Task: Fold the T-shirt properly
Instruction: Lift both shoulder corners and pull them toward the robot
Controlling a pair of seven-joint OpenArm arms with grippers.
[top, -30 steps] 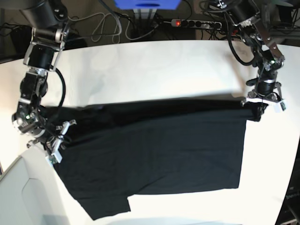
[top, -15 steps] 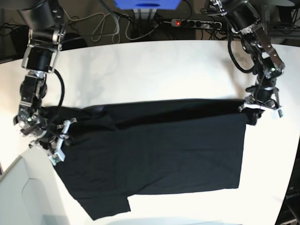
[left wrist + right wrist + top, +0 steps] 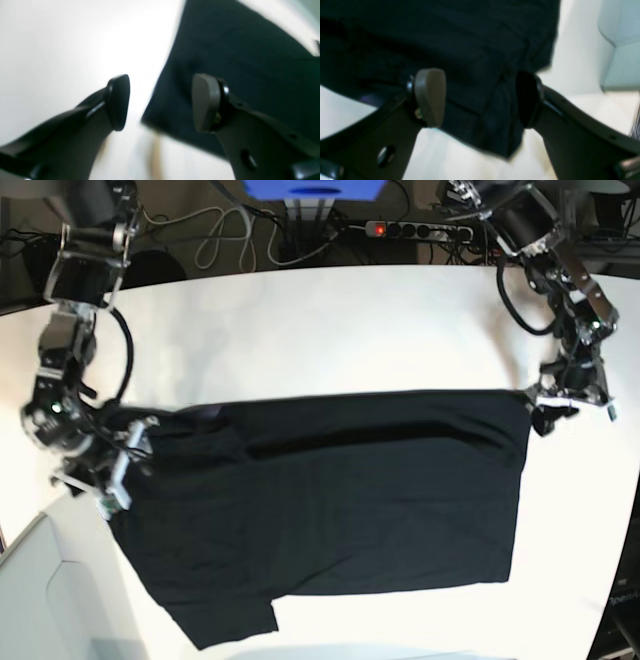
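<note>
Across the middle of the white flat bench point(image 3: 330, 330), seen from the base view: large black short-sleeved cloth T-shirt point(image 3: 330, 500), plain side up, spread flat with a doubled band along its upper edge and one sleeve projecting toward 7 o'clock.

At 3 o'clock of the garment, just off its upper corner: left tool point(image 3: 572, 406), jaws standing apart, nothing between them. Wrist view of the same tool point(image 3: 160, 102): two dark pads spread wide above the bench point(image 3: 62, 45), the straight cloth edge of the T-shirt point(image 3: 237, 62) running between them, corner of the fabric lying under the gap, neither pad touching cloth.

At 9 o'clock of the garment, over the sleeve end: right tool point(image 3: 120, 475), likewise spread. Wrist view point(image 3: 480, 97): one grey-brown pad and one black pad well apart, a hanging fold of the T-shirt point(image 3: 470, 50) between them; contact with either pad not discernible through blur.

Beyond the far edge of the bench, at 12 o'clock: black power strip with red switch point(image 3: 415, 228) among loose cables.
</note>
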